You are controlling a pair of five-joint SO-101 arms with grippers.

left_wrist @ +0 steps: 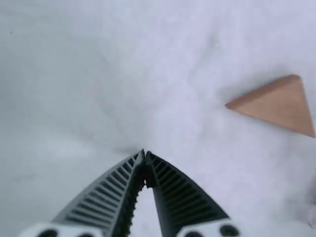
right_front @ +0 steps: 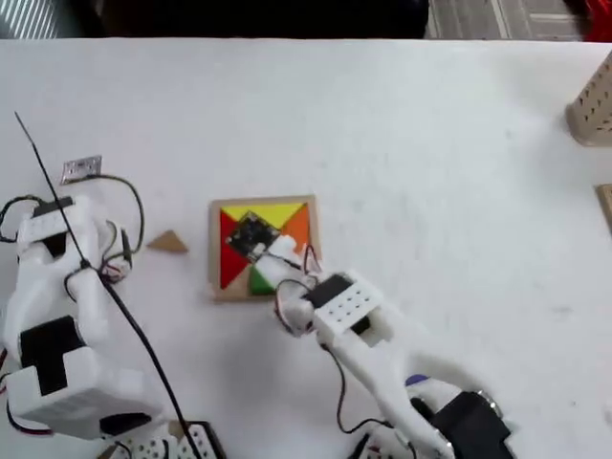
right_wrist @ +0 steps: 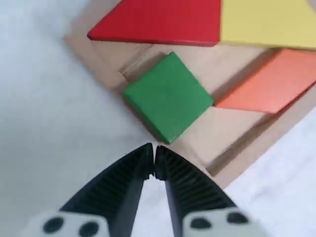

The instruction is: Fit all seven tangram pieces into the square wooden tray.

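red triangle [right_wrist: 158, 22], yellow triangle [right_wrist: 269, 22], orange piece [right_wrist: 269, 84], green square [right_wrist: 168, 96]; tan triangle [left_wrist: 276, 103]; white table [right_front: 430, 143].

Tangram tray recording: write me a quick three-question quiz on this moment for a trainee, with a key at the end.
1. True or false: the tan triangle lies on the table, outside the wooden tray.
2. The square piece just beyond the tips of the right tool is which colour? A blue; B green; C black.
3. Fill in: the left tool has its fingers ____ (open or shut).
Key: 1 true; 2 B; 3 shut.
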